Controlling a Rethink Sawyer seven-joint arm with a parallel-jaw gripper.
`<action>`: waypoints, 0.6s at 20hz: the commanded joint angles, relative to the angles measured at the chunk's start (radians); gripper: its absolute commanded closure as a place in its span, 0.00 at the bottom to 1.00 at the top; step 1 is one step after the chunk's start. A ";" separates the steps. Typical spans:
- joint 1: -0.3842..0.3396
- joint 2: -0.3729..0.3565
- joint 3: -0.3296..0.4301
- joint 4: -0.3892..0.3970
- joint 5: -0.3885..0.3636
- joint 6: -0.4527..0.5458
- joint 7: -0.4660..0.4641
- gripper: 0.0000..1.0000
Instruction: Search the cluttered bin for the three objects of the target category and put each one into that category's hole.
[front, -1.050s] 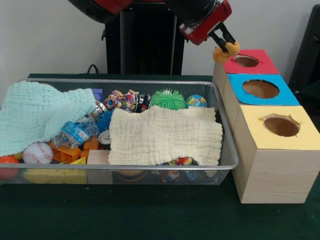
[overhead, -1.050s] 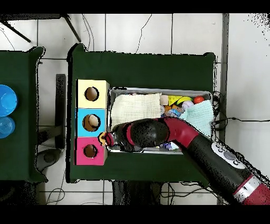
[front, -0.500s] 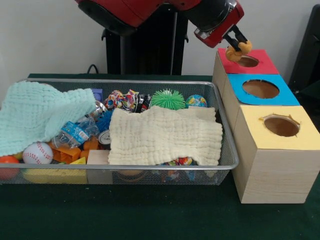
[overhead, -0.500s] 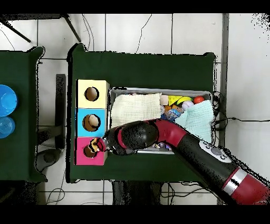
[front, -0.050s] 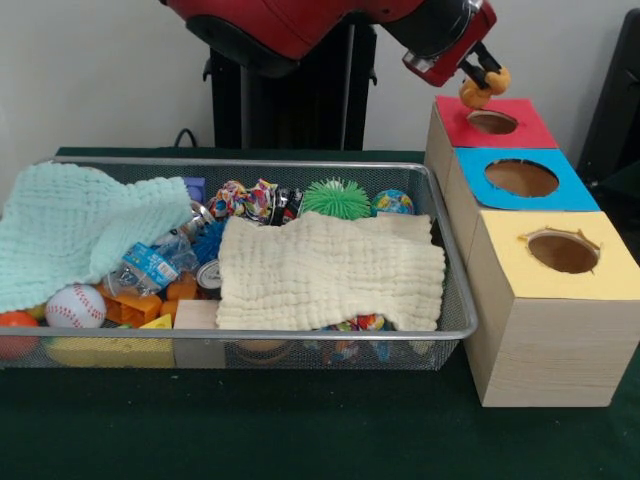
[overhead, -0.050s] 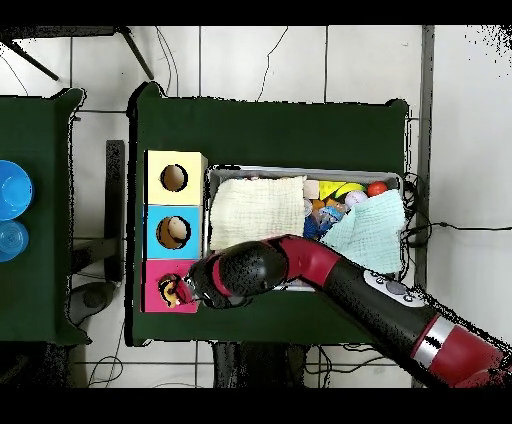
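Green table (front, -0.050s: 300, 430): wire bin (front, -0.050s: 455, 310), three boxes (front, -0.050s: 545, 330).

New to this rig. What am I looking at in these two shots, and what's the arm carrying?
One red and black robot arm with a gripper works at a green table. One picture is taken across the table facing the robot, the other from straight above. A wire bin holds clutter: a cream cloth, a mint cloth, a baseball, a green spiky ball and other small toys. Beside it stand three wooden boxes with holes: red-topped box, blue-topped box, yellow-topped box. The gripper is shut on a small orange toy, held above the red-topped box's hole.
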 joint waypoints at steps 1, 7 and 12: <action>0.006 0.059 -0.066 -0.006 -0.080 -0.026 -0.060 1.00; -0.008 0.078 -0.045 -0.006 -0.119 -0.086 -0.051 1.00; -0.017 0.092 -0.028 -0.002 -0.141 -0.132 -0.037 1.00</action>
